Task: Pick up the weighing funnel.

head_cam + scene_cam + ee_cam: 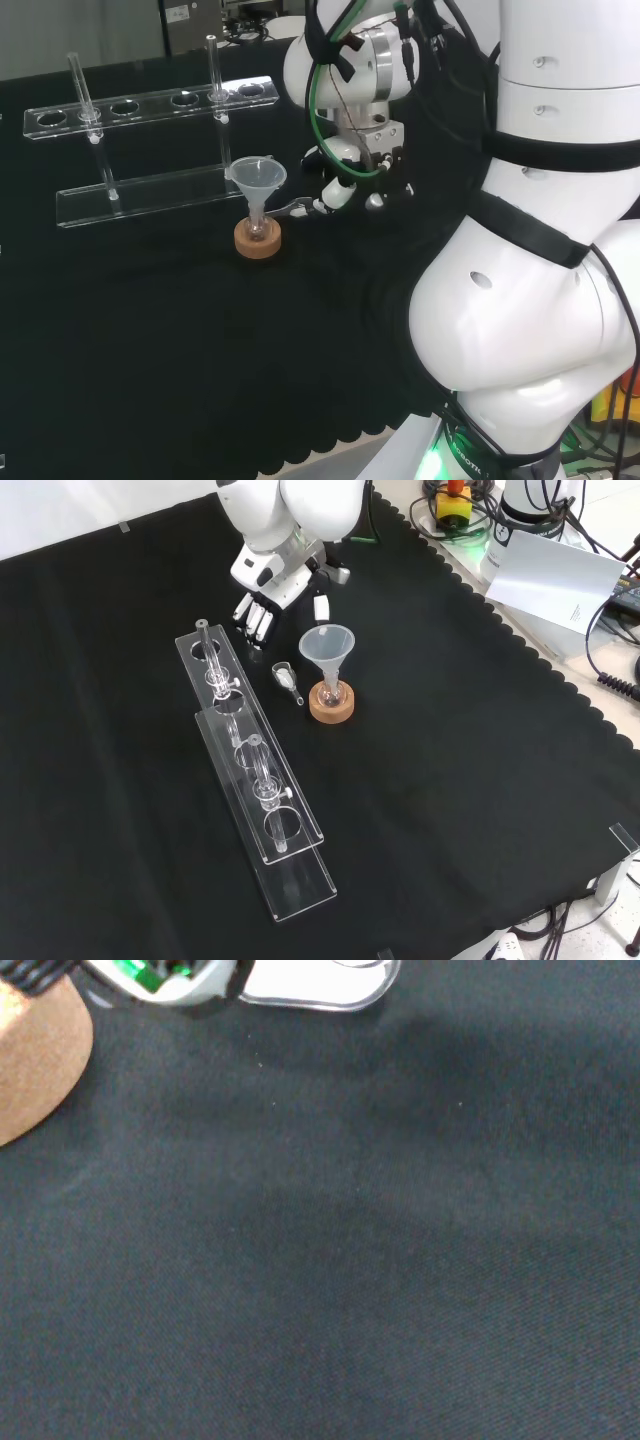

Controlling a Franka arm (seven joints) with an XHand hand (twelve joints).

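The weighing funnel (288, 680), a small clear scoop with a short stem, lies on the black cloth between the tube rack and the cork ring. In the head view the weighing funnel (297, 207) lies just right of the ring. My hand (265, 615) hovers a little beyond it in the front view, fingers (258, 625) fairly straight and pointing down at the cloth, thumb (322, 607) apart. It is open and holds nothing. The head view has the hand (340, 190) just right of the piece, not touching it as far as I can see.
The big funnel (327, 645) stands in a small flask on a cork ring (331, 705), close beside the weighing funnel; the cork ring (30, 1060) is near the palm. A clear two-tier tube rack (250, 770) with glass tubes runs along the other side. Papers and cables lie off the cloth.
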